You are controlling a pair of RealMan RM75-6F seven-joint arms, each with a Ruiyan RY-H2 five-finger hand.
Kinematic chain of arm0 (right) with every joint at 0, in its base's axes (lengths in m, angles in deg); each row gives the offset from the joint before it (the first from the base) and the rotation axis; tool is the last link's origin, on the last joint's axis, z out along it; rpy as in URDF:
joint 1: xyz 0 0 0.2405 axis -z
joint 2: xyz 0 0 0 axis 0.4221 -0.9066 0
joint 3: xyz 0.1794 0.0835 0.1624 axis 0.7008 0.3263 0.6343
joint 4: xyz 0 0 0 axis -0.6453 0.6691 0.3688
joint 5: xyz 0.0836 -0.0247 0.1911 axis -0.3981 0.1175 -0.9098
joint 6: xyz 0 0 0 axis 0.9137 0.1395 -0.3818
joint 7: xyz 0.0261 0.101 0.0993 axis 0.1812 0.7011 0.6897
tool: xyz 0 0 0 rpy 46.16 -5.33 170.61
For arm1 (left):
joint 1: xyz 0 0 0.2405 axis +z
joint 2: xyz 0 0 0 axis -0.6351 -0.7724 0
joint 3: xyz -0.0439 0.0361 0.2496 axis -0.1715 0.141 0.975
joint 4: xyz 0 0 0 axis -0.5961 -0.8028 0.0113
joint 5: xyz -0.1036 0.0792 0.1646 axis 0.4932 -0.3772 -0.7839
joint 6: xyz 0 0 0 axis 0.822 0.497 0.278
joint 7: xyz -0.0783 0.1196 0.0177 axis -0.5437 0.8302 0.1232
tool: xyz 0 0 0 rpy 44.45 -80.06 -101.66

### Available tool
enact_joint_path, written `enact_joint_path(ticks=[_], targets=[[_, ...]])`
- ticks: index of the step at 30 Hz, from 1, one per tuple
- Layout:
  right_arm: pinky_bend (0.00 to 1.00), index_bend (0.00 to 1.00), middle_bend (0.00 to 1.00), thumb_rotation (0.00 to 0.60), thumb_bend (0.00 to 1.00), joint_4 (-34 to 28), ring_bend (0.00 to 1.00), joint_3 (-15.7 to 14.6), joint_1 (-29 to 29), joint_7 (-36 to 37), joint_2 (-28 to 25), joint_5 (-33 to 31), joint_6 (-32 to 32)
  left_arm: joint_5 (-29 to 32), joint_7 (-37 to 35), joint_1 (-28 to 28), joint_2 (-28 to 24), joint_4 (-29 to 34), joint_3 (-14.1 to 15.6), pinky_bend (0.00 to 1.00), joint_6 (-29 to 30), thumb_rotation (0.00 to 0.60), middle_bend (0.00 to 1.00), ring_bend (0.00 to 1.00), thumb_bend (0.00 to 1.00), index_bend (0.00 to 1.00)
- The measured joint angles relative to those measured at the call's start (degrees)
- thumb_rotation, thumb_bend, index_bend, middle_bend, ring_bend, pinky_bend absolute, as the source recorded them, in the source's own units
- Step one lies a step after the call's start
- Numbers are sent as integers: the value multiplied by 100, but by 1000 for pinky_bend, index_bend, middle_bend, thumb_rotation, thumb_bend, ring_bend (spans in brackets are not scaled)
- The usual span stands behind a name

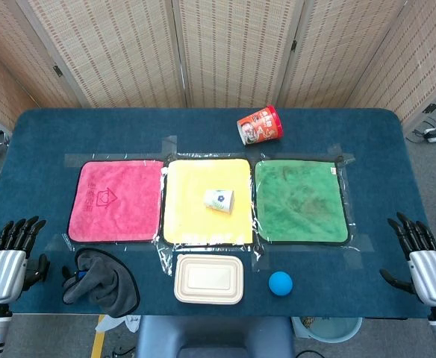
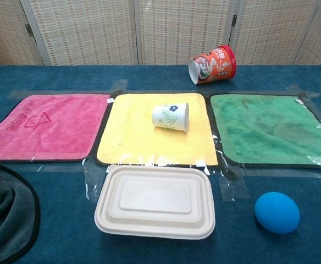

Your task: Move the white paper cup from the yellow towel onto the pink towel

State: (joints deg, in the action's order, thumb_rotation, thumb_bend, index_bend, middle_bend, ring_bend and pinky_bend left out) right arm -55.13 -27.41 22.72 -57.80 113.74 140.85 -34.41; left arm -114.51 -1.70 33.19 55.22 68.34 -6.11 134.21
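On the yellow towel (image 1: 207, 201), at the middle of a taped row of three cloths, the white paper cup (image 1: 219, 200) lies tipped on its side, its leaf print showing; the chest view puts its mouth toward the green towel, and its inside cannot be made out. Left of the yellow towel the pink towel lies bare, and right of it sits the green towel (image 1: 301, 201). Beyond the yellow towel, a red printed tub (image 1: 260, 124) lies toppled; its contents cannot be seen. Nearer than the yellow towel, a closed beige lunch box (image 1: 209, 279) hides whatever it holds, with a blue ball (image 1: 281, 283) to its right and a dark grey cloth (image 1: 102, 281) bunched to its left, cut off in the chest view. Far left of the yellow towel, the left hand (image 1: 13, 253) hovers at the table (image 1: 203, 127) edge, fingers apart, holding nothing; far right, the right hand (image 1: 419, 253) does likewise. Both wrists run out of the head view.
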Motion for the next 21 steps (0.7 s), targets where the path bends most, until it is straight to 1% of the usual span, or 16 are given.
enact_joint_path(ticks=[7, 21], targets=[[8, 0, 23, 600, 235, 22, 67, 5, -19, -6, 34, 30, -15, 21, -11, 28, 30, -52, 9, 0, 23, 600, 108, 101, 580, 147], [9, 0, 23, 600, 235, 19, 67, 26, -270, -51, 65, 112, 265, 45, -52, 62, 4, -43, 22, 0, 28, 600, 109, 115, 580, 169]])
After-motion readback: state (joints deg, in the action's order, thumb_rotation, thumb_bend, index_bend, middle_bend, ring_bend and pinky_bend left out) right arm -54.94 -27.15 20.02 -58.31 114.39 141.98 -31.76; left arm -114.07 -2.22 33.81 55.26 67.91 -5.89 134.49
